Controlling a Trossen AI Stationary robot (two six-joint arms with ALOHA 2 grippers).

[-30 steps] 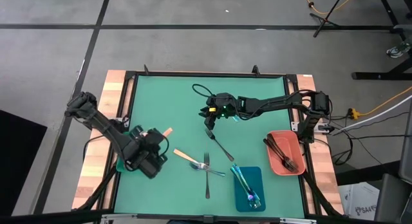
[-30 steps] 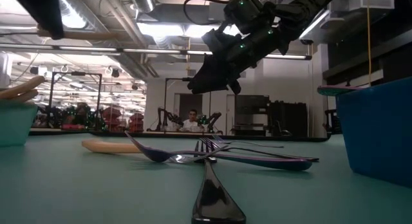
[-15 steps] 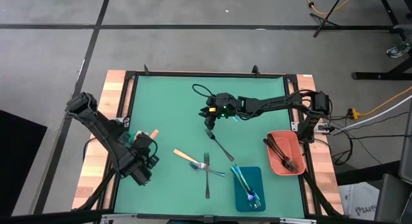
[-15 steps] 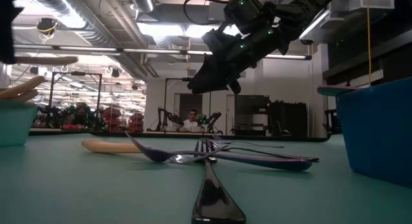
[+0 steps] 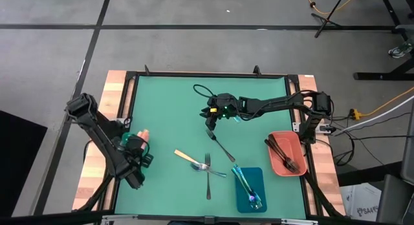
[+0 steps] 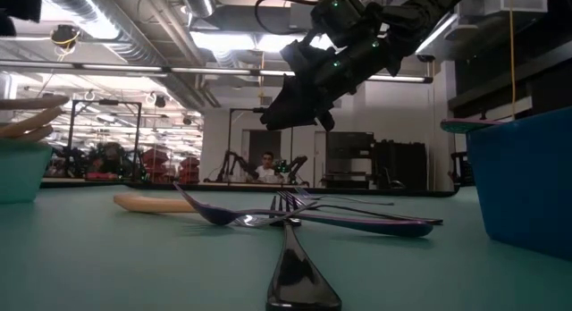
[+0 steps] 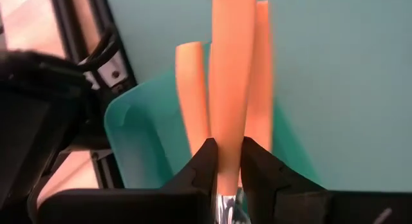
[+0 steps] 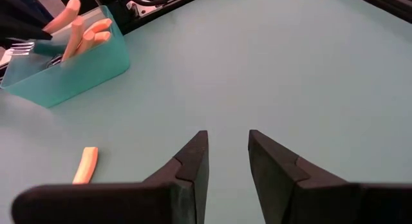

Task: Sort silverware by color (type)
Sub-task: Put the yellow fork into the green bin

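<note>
Left gripper (image 7: 225,161): closed on an orange-handled utensil (image 7: 229,82), held over the teal tray (image 7: 145,137). Step: depositing it; next, likely lower and release. Right gripper (image 8: 226,153): open, empty, hovering toward the table's middle. Remaining silverware (image 5: 206,165): on the table between the teal tray and the blue tray (image 5: 257,176).

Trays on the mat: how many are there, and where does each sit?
3. The teal tray is at the mat's left edge, largely covered from above. The blue tray is near the high view's bottom edge, right of centre. The salmon-red tray is at the right edge. None seems hidden.
</note>
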